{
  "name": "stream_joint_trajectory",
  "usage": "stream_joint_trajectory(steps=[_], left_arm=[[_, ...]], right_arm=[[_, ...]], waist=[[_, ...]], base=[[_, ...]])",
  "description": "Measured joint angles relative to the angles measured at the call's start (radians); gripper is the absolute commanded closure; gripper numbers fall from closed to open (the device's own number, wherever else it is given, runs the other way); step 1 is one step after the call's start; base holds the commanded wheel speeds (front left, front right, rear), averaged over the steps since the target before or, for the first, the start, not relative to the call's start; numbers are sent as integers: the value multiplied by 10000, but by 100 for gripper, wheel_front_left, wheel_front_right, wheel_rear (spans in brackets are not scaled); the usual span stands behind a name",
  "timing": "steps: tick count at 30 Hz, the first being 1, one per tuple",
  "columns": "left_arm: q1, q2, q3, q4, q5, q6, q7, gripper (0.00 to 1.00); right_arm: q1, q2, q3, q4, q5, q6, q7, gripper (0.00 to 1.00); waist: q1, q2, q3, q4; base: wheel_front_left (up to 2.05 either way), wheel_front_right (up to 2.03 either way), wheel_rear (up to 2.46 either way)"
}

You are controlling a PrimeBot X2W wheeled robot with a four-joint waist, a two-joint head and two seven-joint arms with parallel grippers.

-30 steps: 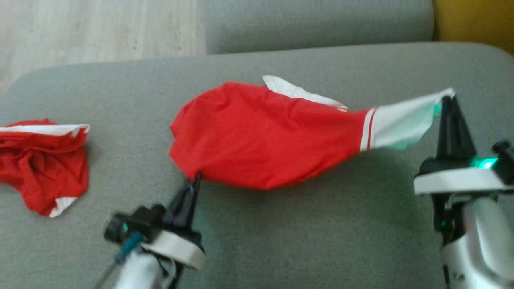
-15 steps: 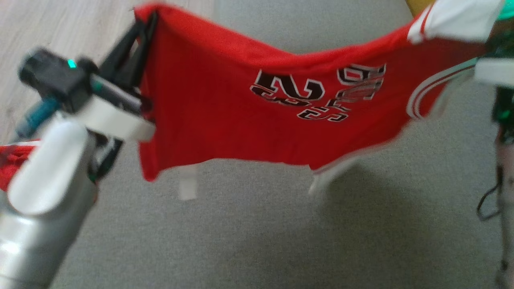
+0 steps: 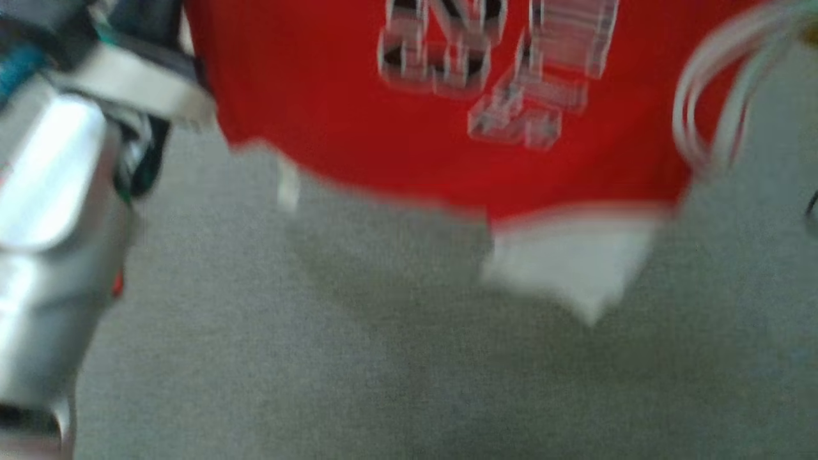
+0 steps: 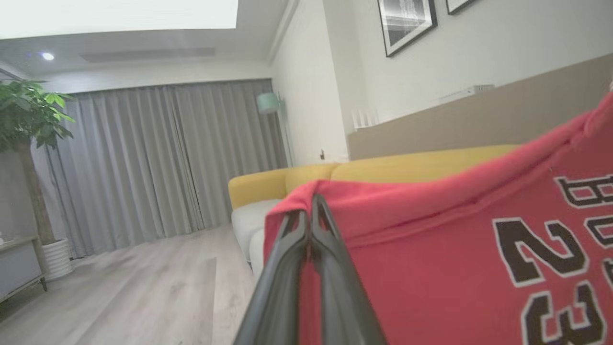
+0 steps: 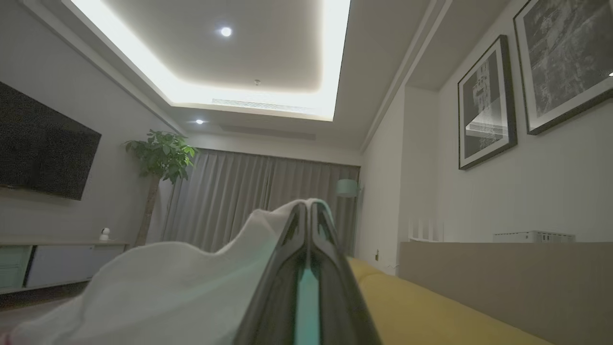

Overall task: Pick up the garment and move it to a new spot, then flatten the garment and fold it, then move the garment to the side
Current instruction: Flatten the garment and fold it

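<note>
The red jersey is up in the air, stretched sideways between the two arms and hanging clear above the grey cushion; from the head camera it is badly blurred, but the black-and-white lettering on its front shows near the top, and a white flap dangles from its lower edge, with its shadow on the cushion beneath.

The left gripper is clenched on a red corner of the jersey; the cloth folds over its two dark fingertips, which press together with no gap, and the shirt runs away from them to the right of that wrist's view, a large black number on it. The pale left forearm fills the left edge of the head view.

The right gripper is likewise clamped tight, grasping a white part of the same jersey; the white cloth drapes down to the left of its fingers.

Behind the left gripper stand a yellow sofa, grey curtains, a leafy plant in a white pot and a pale wooden floor; framed pictures hang on the wall to the right, and the right wrist's view shows a dark screen on the left wall.
</note>
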Motion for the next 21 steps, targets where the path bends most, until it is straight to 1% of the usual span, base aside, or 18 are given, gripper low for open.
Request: stream_joint_trajectory(steps=[2,3,4,6,9,11,13,14,17,18,21], left_arm=[[-696,-194,194,575,125,44,-466,100],[-1106,-267,268,809,155,48,-635,100],[-1509,-332,316,997,196,46,-755,100],[-2240,-543,554,1294,230,46,-920,100],[-2883,-823,859,1687,176,38,-1083,100],[-2788,-909,915,2077,27,19,-1141,100],[-2251,-966,897,2499,-161,-71,-1141,100],[-1381,-1051,794,2826,-341,-159,-1139,100],[190,-1444,794,3185,-1030,-178,-1137,100],[739,-1557,780,3233,-1254,-238,-1139,100],[2315,-1753,537,3310,-1937,-238,-1137,100]], right_arm=[[-861,27,-326,337,-328,0,-35,100],[-1317,123,-671,366,-385,0,-50,100],[-1731,188,-905,337,-466,0,-54,100],[-2365,201,-1022,146,-798,0,-65,100],[-2661,383,-1233,-163,-878,0,-67,100],[-2420,575,-1457,-293,-773,0,-67,100],[-1712,654,-1444,-539,-558,0,-67,100],[-634,663,-1384,-765,-268,0,-67,100],[1483,706,-1294,-1005,201,0,-63,100],[2265,800,-1321,-1087,403,0,-63,100],[4536,1053,-1147,-1241,895,0,-61,100]], waist=[[1,0,371,-34],[2,0,556,-56],[1,0,725,-77],[0,0,1047,-119],[1,0,1478,-197],[2,0,1667,-300],[1,0,1754,-455],[-1,0,1782,-610],[-1,0,1754,-805],[-1,0,1730,-868],[-3,0,1648,-1059]], base=[[0,0,0],[0,0,0],[0,0,0],[0,0,0],[0,0,0],[0,0,0],[0,0,0],[0,0,0],[0,0,0],[0,0,0],[0,0,0]])
